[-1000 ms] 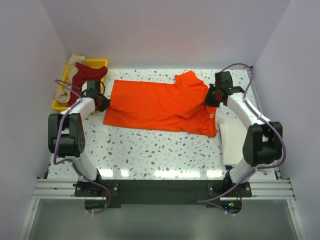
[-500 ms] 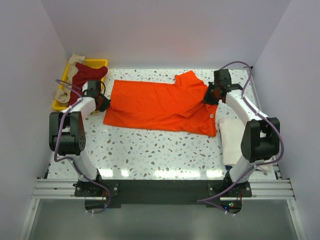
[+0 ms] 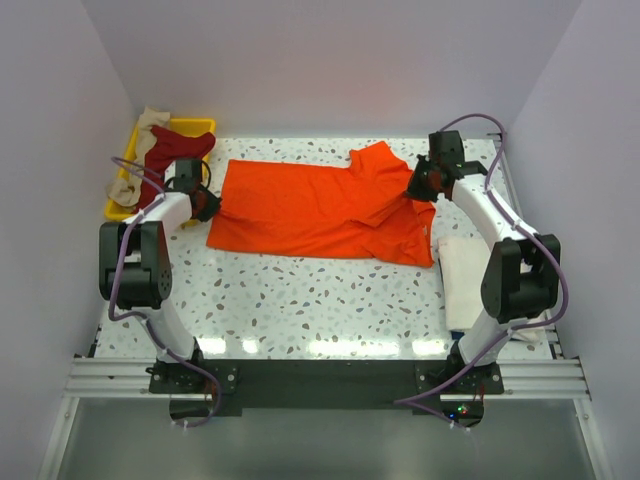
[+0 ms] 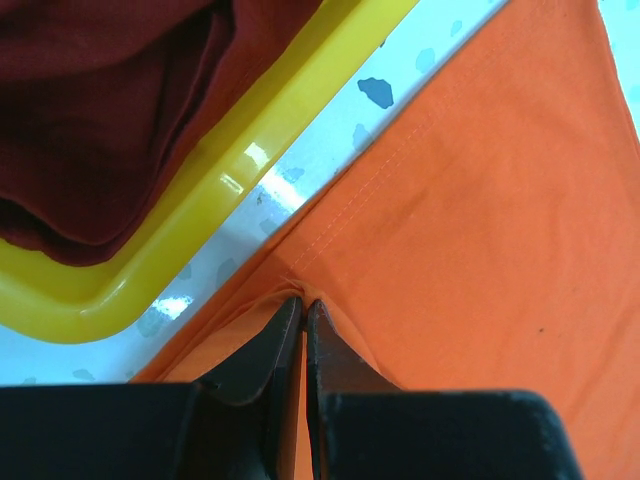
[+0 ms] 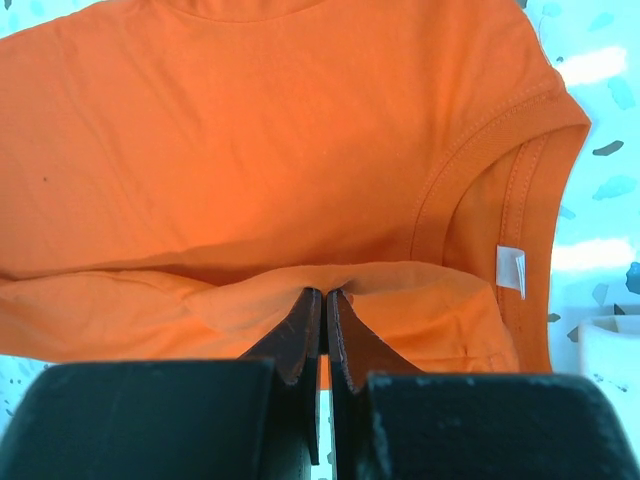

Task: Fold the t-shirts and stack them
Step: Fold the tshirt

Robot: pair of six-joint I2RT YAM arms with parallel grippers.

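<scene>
The orange t-shirt [image 3: 320,210] lies spread on the tabletop [image 3: 330,295] with its long axis running left to right, spanning the gap between the two arms. Its hem end lies at the left, just beside the yellow tray [image 3: 197,124]. Its collar end, with the small white tag [image 5: 511,270], lies at the right. The left fingers [image 4: 288,325] are closed to a slit on the stitched hem edge, about midway along the shirt's left border, and a sliver of orange cloth shows between them. The right fingers [image 5: 305,322] are likewise pinched together on a raised ridge of cloth just beside the collar, at the far-right part of the shirt. Each arm therefore holds its own end, and the cloth stretches away from each pair of fingers toward the other. From this, the step in hand looks like a fold across the short axis, taking the held edges far or near together. Both arms would need to travel in the same direction at the same pace, or the shirt will skew. A dark red shirt [image 3: 175,150] and a beige shirt [image 3: 150,120] sit in and over the tray. A cream-white shirt [image 3: 465,280] lies folded at the right, just beside the orange one's near-right corner.
</scene>
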